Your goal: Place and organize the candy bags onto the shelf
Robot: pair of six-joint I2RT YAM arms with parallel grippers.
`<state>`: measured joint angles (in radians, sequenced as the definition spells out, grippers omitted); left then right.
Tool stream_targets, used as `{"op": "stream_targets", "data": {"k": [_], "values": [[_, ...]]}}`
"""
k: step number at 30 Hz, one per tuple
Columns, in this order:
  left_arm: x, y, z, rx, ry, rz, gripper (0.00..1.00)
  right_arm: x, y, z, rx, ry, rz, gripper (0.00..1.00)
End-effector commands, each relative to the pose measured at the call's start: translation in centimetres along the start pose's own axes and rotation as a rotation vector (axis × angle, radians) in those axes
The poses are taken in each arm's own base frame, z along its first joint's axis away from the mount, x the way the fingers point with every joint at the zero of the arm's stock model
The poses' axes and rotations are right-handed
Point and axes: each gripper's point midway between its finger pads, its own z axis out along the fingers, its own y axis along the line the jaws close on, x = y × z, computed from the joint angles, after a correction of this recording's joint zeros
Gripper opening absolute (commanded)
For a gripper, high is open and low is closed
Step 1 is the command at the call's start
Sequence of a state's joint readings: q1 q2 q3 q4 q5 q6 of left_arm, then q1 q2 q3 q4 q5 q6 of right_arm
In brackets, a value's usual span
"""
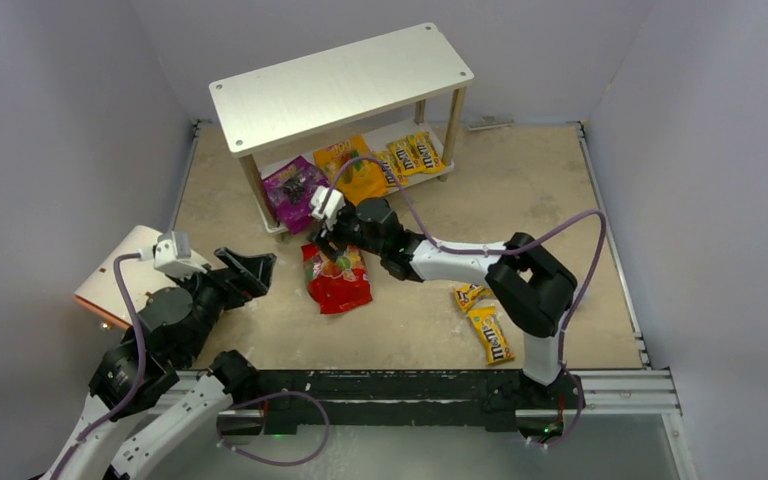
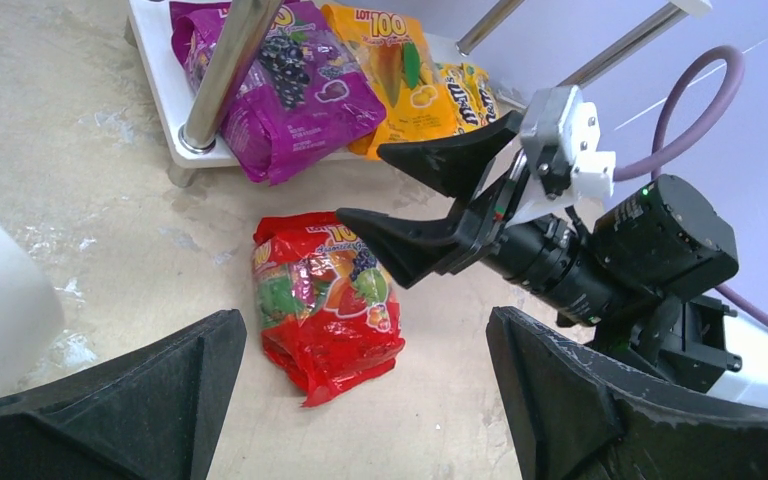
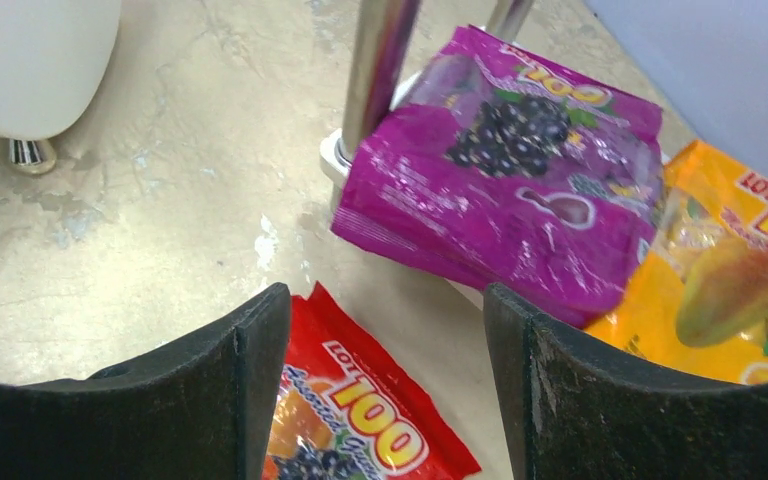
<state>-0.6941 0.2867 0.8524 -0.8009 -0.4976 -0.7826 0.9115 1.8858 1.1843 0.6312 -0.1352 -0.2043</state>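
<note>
The large red candy bag (image 1: pixel 337 279) lies flat on the table in front of the shelf (image 1: pixel 340 85); it also shows in the left wrist view (image 2: pixel 325 305) and the right wrist view (image 3: pixel 370 420). My right gripper (image 1: pixel 332 243) is open, hovering over the red bag's far end. My left gripper (image 1: pixel 252 272) is open and empty, left of the red bag. The purple bag (image 1: pixel 293 190), the orange-yellow bag (image 1: pixel 352 166) and small yellow M&M's packets (image 1: pixel 412 155) lie on the shelf's lower board. Two more M&M's packets (image 1: pixel 485 322) lie on the table at the right.
A cream-white cylinder with orange trim (image 1: pixel 120 272) lies at the left, behind my left arm. The shelf's metal front post (image 2: pixel 222 72) stands by the purple bag. Walls enclose the table on three sides.
</note>
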Motion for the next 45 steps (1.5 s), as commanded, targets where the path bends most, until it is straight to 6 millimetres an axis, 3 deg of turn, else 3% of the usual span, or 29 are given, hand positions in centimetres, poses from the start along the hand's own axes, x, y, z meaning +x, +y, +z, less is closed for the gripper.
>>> {"op": "stream_targets", "data": {"k": [1, 7, 10, 17, 34, 45], "values": [[0.0, -0.7, 0.6, 0.011, 0.007, 0.005, 0.97, -4.0, -2.3, 1.4, 0.112, -0.105, -0.113, 0.71], [0.0, -0.4, 0.5, -0.004, 0.002, 0.006, 0.97, -3.8, -2.8, 3.4, 0.147, -0.169, -0.235, 0.70], [-0.2, -0.1, 0.4, -0.012, -0.001, 0.009, 0.97, -2.7, -3.0, 4.7, 0.129, -0.119, -0.317, 0.70], [-0.4, 0.4, 0.1, -0.029, -0.018, 0.004, 0.97, -3.3, -3.3, 6.6, 0.117, -0.127, -0.384, 0.70], [-0.5, 1.0, -0.4, -0.045, -0.023, -0.005, 0.98, -3.4, -2.8, 9.3, 0.117, -0.208, -0.276, 0.61], [-0.7, 1.2, -0.8, -0.045, -0.028, -0.019, 0.98, -1.6, -1.9, 10.3, 0.106, -0.203, -0.075, 0.51]]}}
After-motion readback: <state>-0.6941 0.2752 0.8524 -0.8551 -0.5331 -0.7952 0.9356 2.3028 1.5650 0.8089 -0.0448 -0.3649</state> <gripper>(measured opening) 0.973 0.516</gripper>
